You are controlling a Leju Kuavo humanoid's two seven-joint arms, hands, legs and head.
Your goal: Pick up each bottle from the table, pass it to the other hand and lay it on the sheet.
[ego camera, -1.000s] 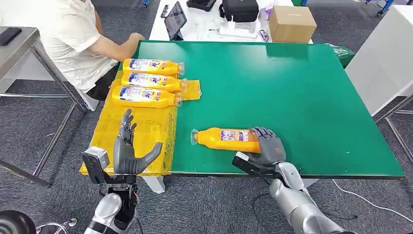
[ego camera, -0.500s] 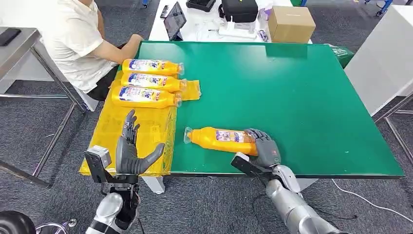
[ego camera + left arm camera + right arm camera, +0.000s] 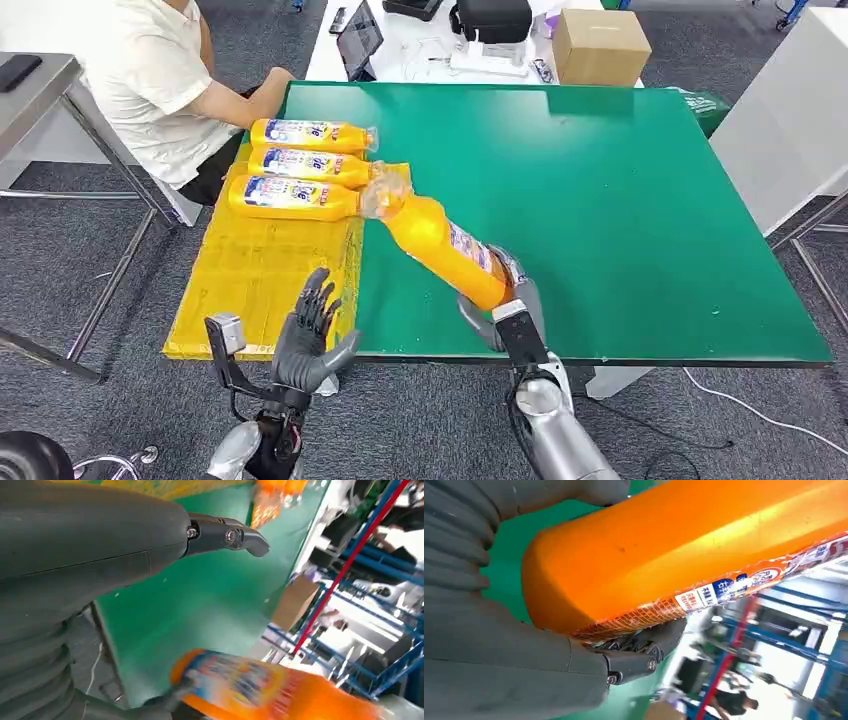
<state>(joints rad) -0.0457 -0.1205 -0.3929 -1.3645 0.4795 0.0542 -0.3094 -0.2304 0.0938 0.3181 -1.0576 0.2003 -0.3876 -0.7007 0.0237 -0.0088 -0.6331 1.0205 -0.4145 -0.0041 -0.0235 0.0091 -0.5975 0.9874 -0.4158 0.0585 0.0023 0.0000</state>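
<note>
Right hand (image 3: 508,305) grips the base end of an orange bottle (image 3: 440,243) and holds it lifted off the green table (image 3: 620,200), tilted, with the clear cap end pointing up and away toward the far-left, over the table near the edge of the yellow sheet (image 3: 270,275). In the head view the cap end overlaps the nearest of the laid bottles; contact there cannot be told. Right wrist view confirms the hold: fingers (image 3: 651,642) wrapped under the bottle's body, labelled side facing them. Left hand (image 3: 312,335) is empty, fingers spread and pointing up, palm turned toward the bottle, positioned at the near edge of the sheet, well apart from the held bottle. Left wrist view shows its fingers (image 3: 225,535) extended with nothing in it and the orange bottle blurred beyond. Three laid bottles (image 3: 300,165) lie side by side on the far part of the sheet, caps pointing right. A person in a white shirt (image 3: 150,80) sits at the far-left corner of the table. A cardboard box (image 3: 600,45) and a tablet (image 3: 360,40) sit on the white table behind.
</note>
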